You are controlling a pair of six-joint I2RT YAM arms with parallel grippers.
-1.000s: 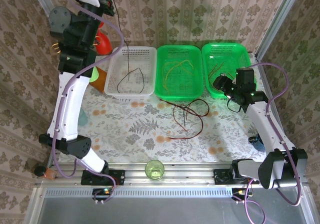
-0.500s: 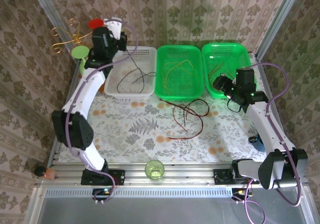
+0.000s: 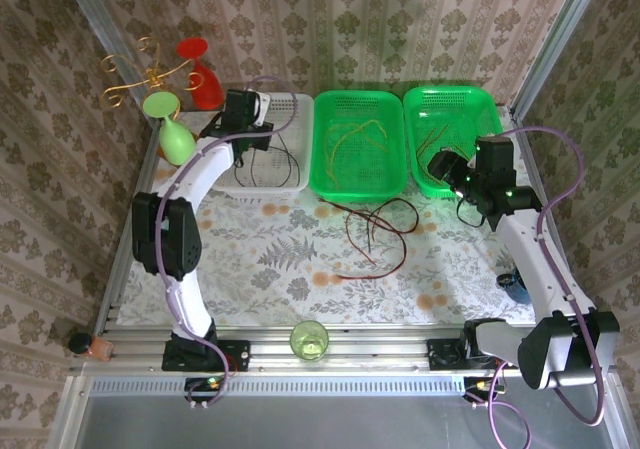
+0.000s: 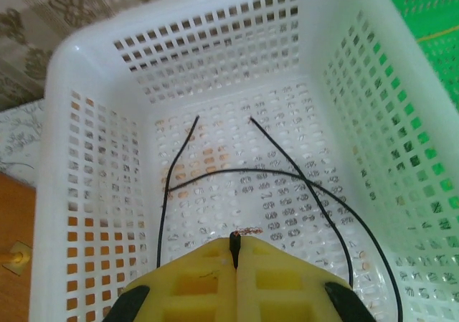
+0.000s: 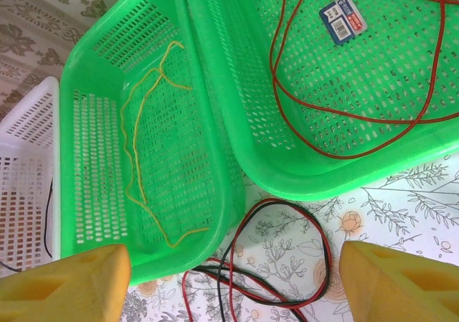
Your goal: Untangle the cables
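Two arms at work: left gripper (image 4: 235, 244) pinches a black cable (image 4: 287, 173) inside the white basket (image 4: 93, 71) at the tabletop's (image 3: 260, 269) far-left corner. The right gripper (image 5: 233, 279), jaws wide, hovers nearer the red-black tangle (image 3: 375, 231) lying just left, mid-tabletop.

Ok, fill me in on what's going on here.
Cable sorting, partway done. The left tool is shut on a black cable over the white basket. The right tool hangs open above the green baskets, one holding yellow cables, the other dark red cables. A red-and-black tangle lies on the table.
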